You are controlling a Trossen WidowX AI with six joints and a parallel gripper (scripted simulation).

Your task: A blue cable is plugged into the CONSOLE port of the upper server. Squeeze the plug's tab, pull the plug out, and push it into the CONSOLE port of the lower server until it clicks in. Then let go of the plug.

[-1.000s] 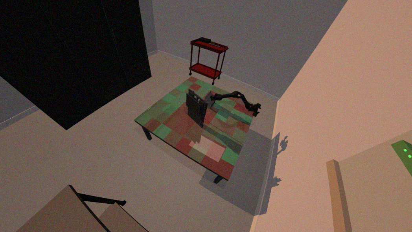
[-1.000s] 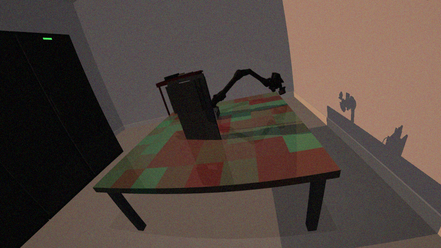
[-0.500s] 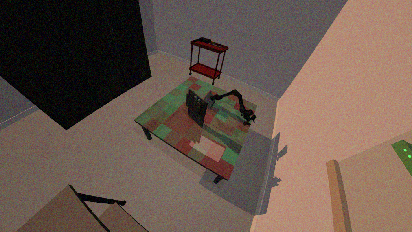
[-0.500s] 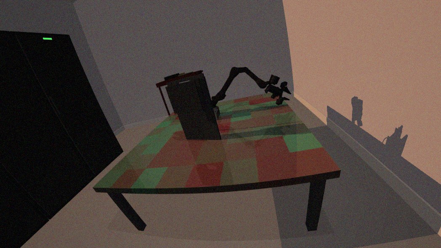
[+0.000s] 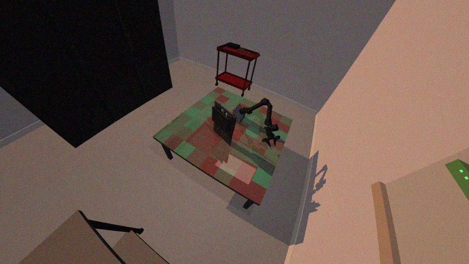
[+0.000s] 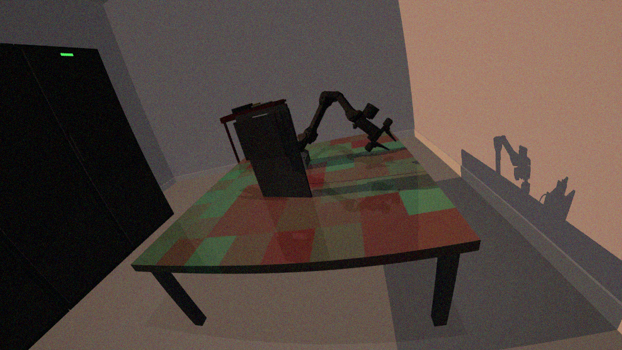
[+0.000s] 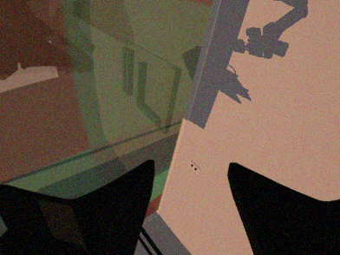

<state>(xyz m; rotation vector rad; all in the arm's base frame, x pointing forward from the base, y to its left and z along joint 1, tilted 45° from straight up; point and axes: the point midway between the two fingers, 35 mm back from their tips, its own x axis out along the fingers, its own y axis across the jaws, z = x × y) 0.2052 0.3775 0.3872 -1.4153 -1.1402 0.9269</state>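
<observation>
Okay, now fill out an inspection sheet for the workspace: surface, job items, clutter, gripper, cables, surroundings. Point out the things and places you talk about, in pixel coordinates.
Surface: table (image 5: 197, 131) (image 6: 339, 243) with a red and green patchwork top.
Job items: dark upright unit (image 5: 223, 126) (image 6: 274, 152) stands on it; ports and plug can't be made out.
Clutter: nothing seen.
Gripper: gripper (image 5: 271, 145) (image 6: 392, 145) (image 7: 191, 168) open, nothing between its fingers, away from the unit.
Cables: blue cable can't be made out.
Surroundings: red cart (image 5: 233, 80) behind the table, black cabinet (image 5: 98, 65) (image 6: 56, 152) to one side, walls.

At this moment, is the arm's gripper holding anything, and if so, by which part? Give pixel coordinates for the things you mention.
Nothing is held; the black two-fingered gripper (image 5: 271, 143) (image 6: 392, 145) (image 7: 191, 168) stands open.
</observation>
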